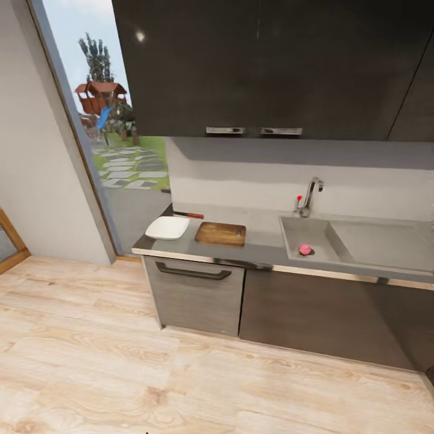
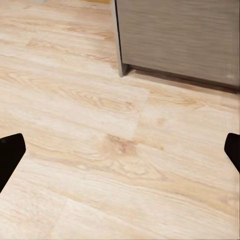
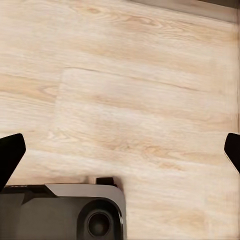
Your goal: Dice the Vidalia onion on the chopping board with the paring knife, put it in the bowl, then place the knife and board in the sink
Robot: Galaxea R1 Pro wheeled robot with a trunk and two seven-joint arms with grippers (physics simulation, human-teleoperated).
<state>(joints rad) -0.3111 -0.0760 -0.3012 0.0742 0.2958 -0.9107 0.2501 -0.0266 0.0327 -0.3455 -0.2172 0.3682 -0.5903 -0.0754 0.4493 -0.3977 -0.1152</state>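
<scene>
In the head view we see a grey worktop (image 1: 265, 241) with a smooth, matte surface and a thin metal edge at the front. On its left end lies a white bowl (image 1: 167, 227), shallow and rounded-square in shape. Just beside it, to the right, lies the chopping board (image 1: 220, 234), a brown wooden rectangle with rounded corners. Behind the bowl, near the wall, we see the paring knife (image 1: 189, 214), thin and dark with a reddish part; it is too small to tell more. Further right, the sink (image 1: 322, 244) is sunk into the worktop, with a flat drainer area at its right and a shiny metal faucet (image 1: 309, 196) behind it. The Vidalia onion (image 1: 305, 249) sits inside the sink basin as a small pinkish round thing. Dark glossy cabinets (image 1: 265, 66) hang above, and the floor (image 1: 120, 355) is of pale wood planks.

In the left wrist view, the left tool (image 2: 120, 152) shows two black fingertips (image 2: 11, 150) far apart, so it is released and grasps nothing. Below it we see the floor grain closely and the corner of a grey, brushed base cabinet (image 2: 180, 40).

In the right wrist view, the right tool (image 3: 120, 150) is spread wide in the same way, empty, over the floor. Here a dark and grey part of the robot base (image 3: 65, 212) also appears.
</scene>
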